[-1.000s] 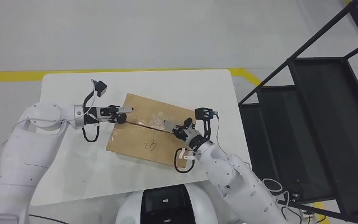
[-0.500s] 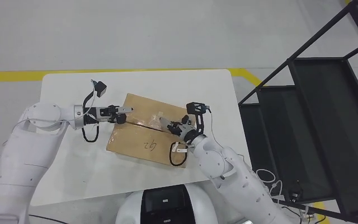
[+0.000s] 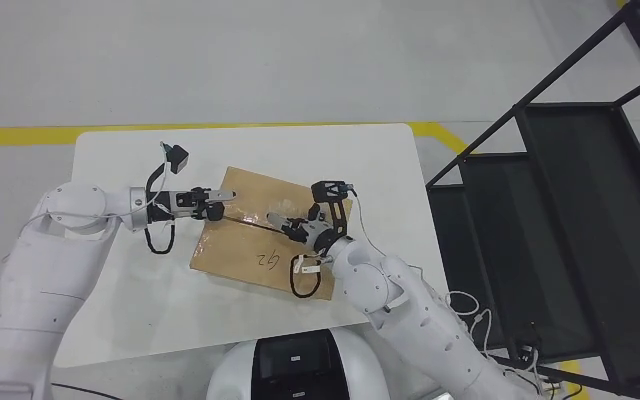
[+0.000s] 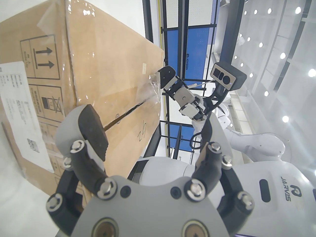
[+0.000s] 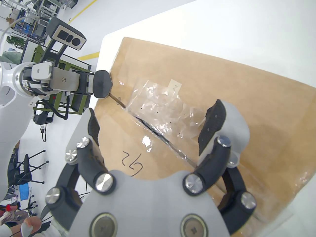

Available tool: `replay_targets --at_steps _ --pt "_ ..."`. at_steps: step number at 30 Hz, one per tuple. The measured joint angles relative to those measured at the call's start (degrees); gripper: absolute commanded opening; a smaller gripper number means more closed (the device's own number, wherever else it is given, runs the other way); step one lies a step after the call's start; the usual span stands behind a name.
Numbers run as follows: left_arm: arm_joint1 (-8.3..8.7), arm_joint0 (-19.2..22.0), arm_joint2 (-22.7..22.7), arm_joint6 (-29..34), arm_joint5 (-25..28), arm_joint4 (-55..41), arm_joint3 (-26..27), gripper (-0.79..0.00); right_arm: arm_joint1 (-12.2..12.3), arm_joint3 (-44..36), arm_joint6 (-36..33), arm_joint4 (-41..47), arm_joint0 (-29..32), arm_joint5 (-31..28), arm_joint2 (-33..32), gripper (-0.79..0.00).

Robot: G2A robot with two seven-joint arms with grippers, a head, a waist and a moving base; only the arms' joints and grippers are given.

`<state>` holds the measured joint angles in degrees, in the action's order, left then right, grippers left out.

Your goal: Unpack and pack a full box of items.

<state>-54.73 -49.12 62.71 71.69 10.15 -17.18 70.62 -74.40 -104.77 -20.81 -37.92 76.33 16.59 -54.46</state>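
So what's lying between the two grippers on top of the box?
The right wrist view shows crumpled clear tape over the centre seam of the box, between left gripper and right gripper.

The top camera looks steeply down at the white table from well above, cardboard box central. The left wrist camera, close behind the left gripper, faces right along the box; the right wrist camera, behind the right gripper, faces left. Both share the box's seam.
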Motion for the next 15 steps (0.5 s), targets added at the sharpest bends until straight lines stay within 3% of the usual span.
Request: replay_targets --at_steps 9,15 --pt "0.02 0.01 0.19 0.10 0.06 -0.09 -0.13 0.000 -1.27 2.05 -0.02 -1.00 -5.08 -1.75 3.02 0.000" --pt "0.12 -0.18 0.56 -0.01 0.05 -0.05 -0.06 0.000 -2.10 3.42 0.32 -1.67 -7.02 0.61 4.24 0.000"
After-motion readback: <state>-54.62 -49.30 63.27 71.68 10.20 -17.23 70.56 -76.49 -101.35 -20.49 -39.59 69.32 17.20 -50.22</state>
